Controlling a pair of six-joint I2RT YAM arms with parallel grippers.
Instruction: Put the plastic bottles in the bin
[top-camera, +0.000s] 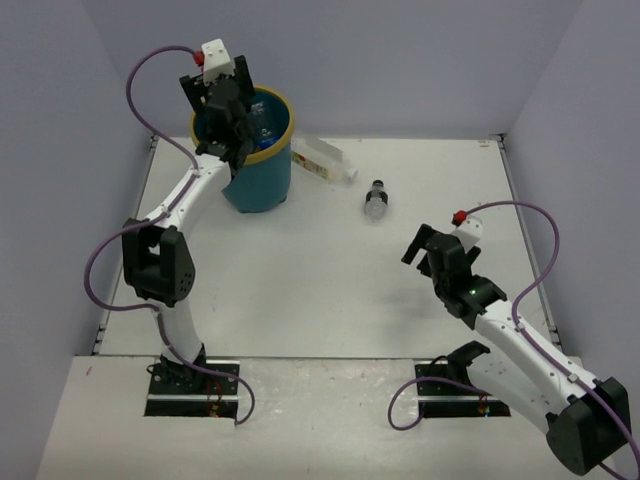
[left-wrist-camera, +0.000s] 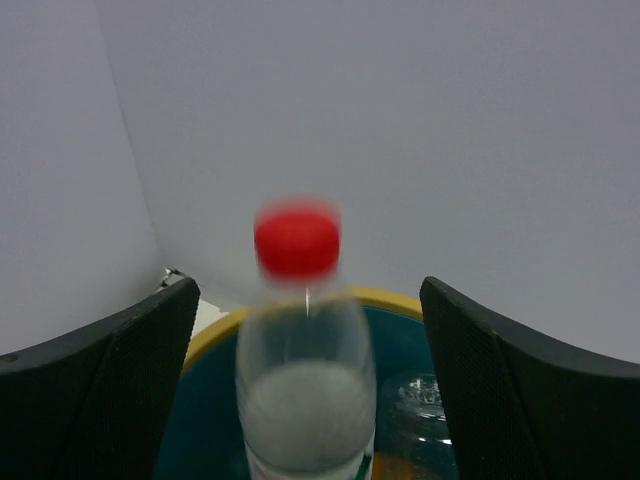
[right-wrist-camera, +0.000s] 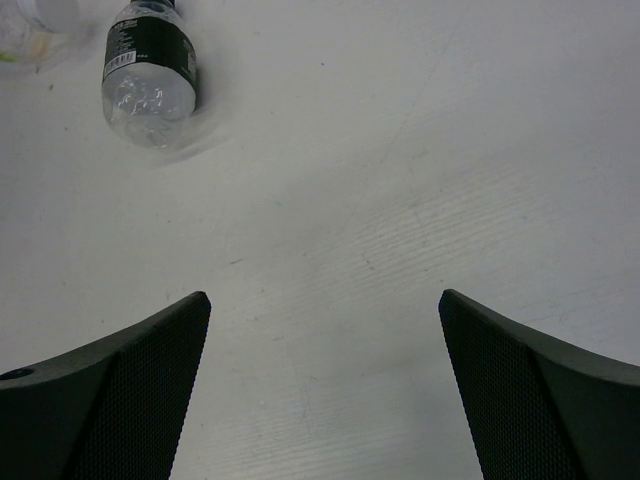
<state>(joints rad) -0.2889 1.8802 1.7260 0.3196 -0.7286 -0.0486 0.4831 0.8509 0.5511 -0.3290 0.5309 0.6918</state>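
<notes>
The teal bin (top-camera: 262, 185) with a yellow rim stands at the back left. My left gripper (top-camera: 228, 112) hangs over it, open. In the left wrist view a blurred clear bottle (left-wrist-camera: 305, 390) with a red cap sits between the fingers (left-wrist-camera: 130, 390) with a gap on each side, over the bin's rim (left-wrist-camera: 385, 297). A clear bottle (left-wrist-camera: 418, 400) and something orange lie inside the bin. On the table lie a dark-capped bottle (top-camera: 376, 199) and a clear labelled bottle (top-camera: 322, 160). My right gripper (top-camera: 420, 245) is open and empty, just short of the dark-capped bottle (right-wrist-camera: 150, 75).
Grey walls close the table at the back and on both sides. The labelled bottle lies just right of the bin, and a corner of it shows at the top left of the right wrist view (right-wrist-camera: 40, 25).
</notes>
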